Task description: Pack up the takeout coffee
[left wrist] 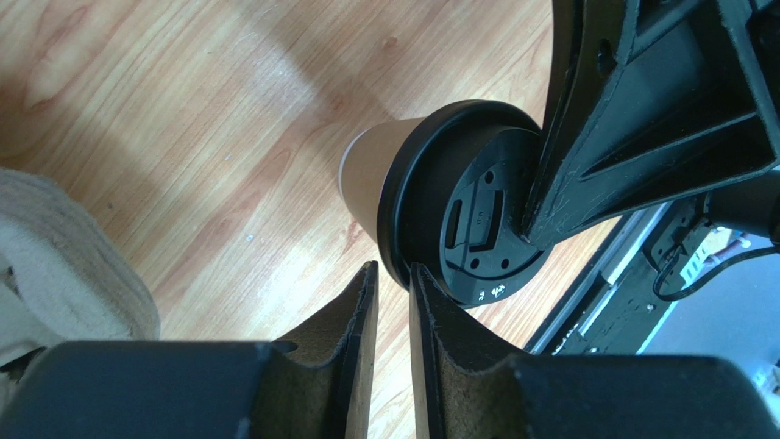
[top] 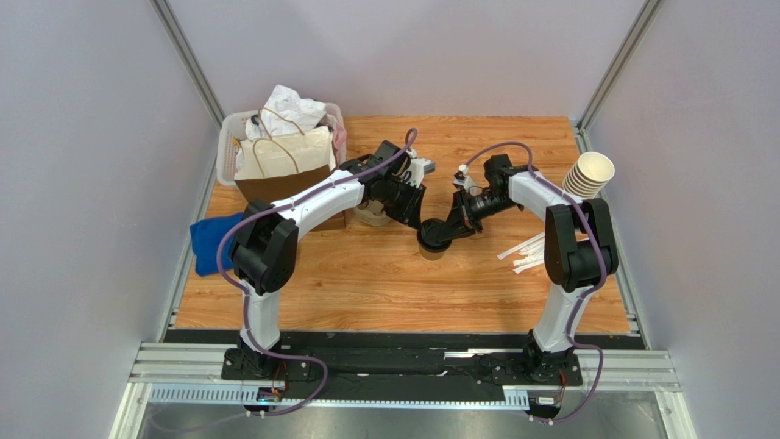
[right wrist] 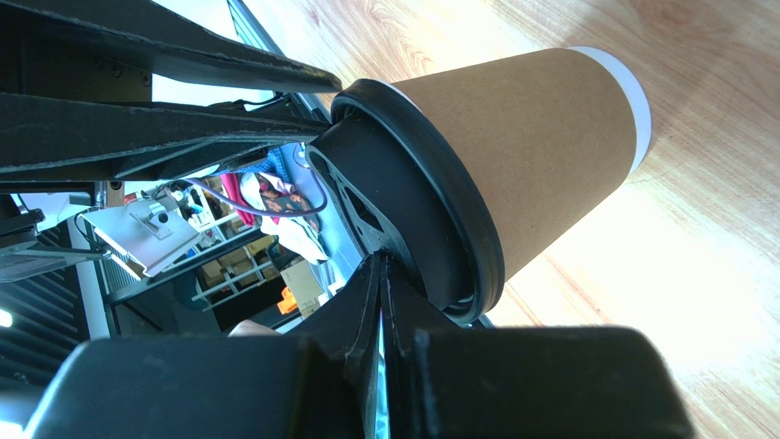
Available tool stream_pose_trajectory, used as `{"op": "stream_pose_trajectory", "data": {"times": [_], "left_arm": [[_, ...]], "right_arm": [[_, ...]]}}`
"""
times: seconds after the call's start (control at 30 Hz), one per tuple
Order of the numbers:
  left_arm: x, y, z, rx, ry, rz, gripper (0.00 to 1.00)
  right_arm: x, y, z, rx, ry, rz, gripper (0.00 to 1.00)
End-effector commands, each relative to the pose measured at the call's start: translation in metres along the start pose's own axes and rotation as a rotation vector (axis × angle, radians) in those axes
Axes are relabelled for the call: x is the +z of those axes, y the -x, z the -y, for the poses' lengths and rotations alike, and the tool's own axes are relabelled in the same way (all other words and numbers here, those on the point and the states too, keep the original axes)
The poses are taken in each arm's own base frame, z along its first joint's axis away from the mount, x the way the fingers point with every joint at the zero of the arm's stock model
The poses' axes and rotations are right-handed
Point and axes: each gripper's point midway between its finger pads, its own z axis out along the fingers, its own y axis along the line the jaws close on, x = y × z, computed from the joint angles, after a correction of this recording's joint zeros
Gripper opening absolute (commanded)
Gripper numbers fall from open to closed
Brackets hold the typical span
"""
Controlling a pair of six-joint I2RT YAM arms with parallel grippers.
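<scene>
Takeout coffee [right wrist: 549,137] upright, axis vertical

Wooden tabletop [top: 384,293]: brown paper bag [top: 279,165] far left, blue cloth [top: 209,242] beside it; stacked cream cups [top: 589,174] and white sticks [top: 522,251] right.

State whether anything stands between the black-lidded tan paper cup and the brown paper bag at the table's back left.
Yes. The left arm's white forearm crosses the straight line from the tan paper cup with the black plastic lid to the brown paper bag, and a beige object lies near the cup. Going over them looks possible.
</scene>
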Motion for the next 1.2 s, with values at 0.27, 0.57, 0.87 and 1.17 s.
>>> {"op": "stream_pose_trajectory", "data": {"times": [0.27, 0.57, 0.87, 1.17], "left_arm": [[0.023, -0.015, -0.016, -0.037, 0.033, -0.064, 0.0], [0.041, -0.044, -0.029, -0.054, 0.071, -0.178, 0.0], [0.052, -0.062, -0.037, -0.025, 0.125, -0.243, 0.0], [0.017, -0.002, -0.004, 0.021, 0.011, -0.062, 0.08]], "right_arm": [[0.008, 0.012, 0.065, -0.052, -0.243, 0.012, 0.05], [0.012, 0.012, 0.076, -0.039, -0.264, -0.003, 0.05], [0.014, 0.009, 0.085, -0.042, -0.285, -0.019, 0.04], [0.01, 0.012, 0.061, -0.05, -0.222, 0.011, 0.05]]}}
